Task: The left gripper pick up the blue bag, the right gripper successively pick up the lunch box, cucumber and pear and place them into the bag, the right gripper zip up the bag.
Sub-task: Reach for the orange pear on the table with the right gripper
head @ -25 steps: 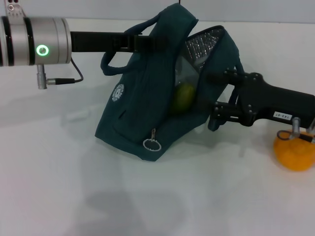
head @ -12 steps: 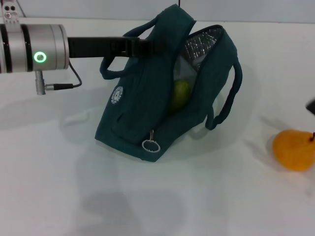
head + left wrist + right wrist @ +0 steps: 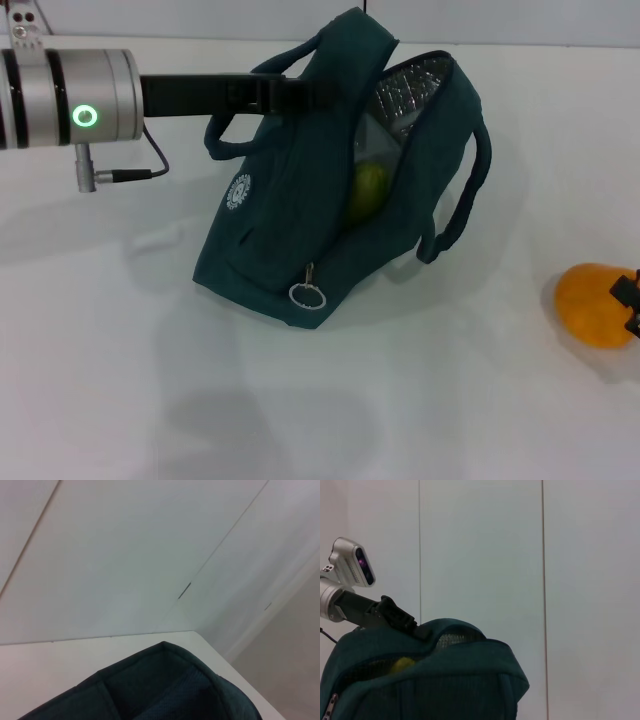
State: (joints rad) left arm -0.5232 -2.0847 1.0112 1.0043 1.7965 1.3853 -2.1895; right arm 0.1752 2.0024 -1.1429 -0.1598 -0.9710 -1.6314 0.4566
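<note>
Left hand (image 3: pixel 300 92) reaching in from left, clamping together on upper edge of blue bag (image 3: pixel 300 230), propping it tilted and open on tabletop (image 3: pixel 150 380). Foil lining showing; yellow-green fruit (image 3: pixel 368 190) sitting inside the opening. Zipper ring pull (image 3: pixel 308 295) hanging at bag's front. Pear (image 3: pixel 592 303) lying on tabletop, well right of bag. Right hand (image 3: pixel 628 300) just peeking in at right edge, nearing pear; finger state impossible to tell.

Matt teal cloth blue bag (image 3: pixel 300 230), quilted silvery foil lining (image 3: pixel 405 95), metal ring pull (image 3: pixel 308 295)
</note>
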